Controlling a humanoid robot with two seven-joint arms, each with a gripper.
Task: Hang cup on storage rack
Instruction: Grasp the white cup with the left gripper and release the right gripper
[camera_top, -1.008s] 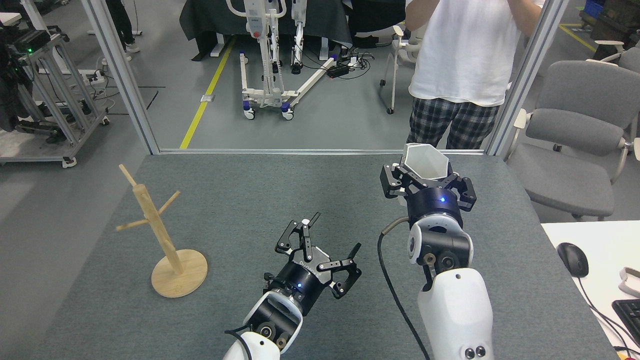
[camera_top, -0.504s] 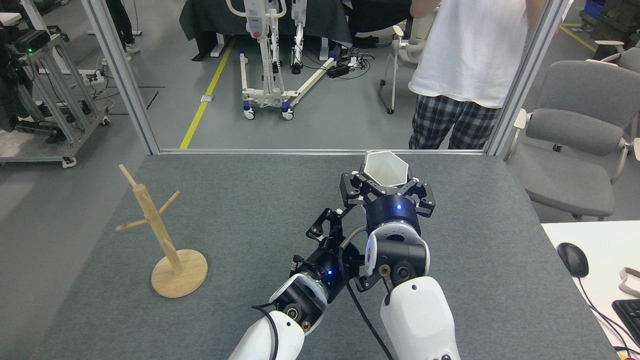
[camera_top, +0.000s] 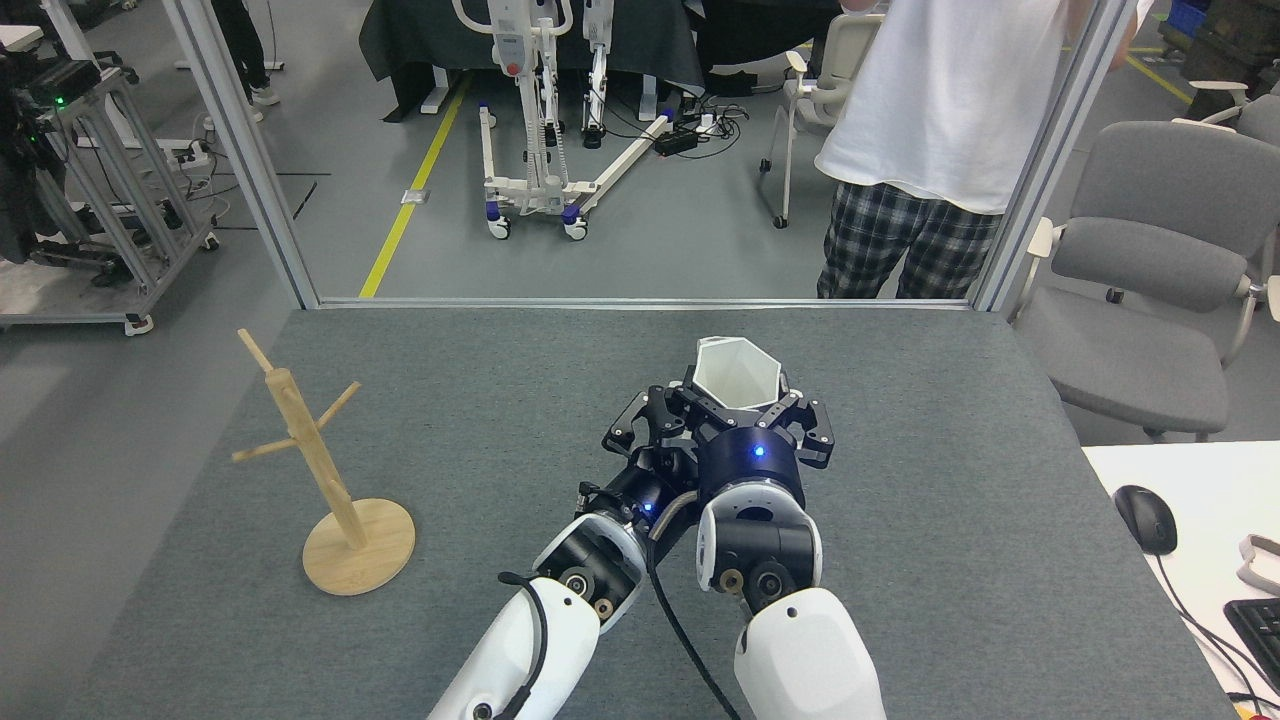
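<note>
Above the grey table (camera_top: 480, 400), the right gripper (camera_top: 745, 412) grasps the white cup (camera_top: 735, 372), its hexagonal rim facing up. The left gripper (camera_top: 650, 435), just beside it, is open; the wooden storage rack (camera_top: 330, 470) stands well apart at the left.

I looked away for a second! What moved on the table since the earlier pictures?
The right end effector, holding the white cup, swung left and nearer the robot. The left end effector moved sideways to meet it and now sits right beside the cup. The wooden storage rack stayed put, with nothing on its pegs.
</note>
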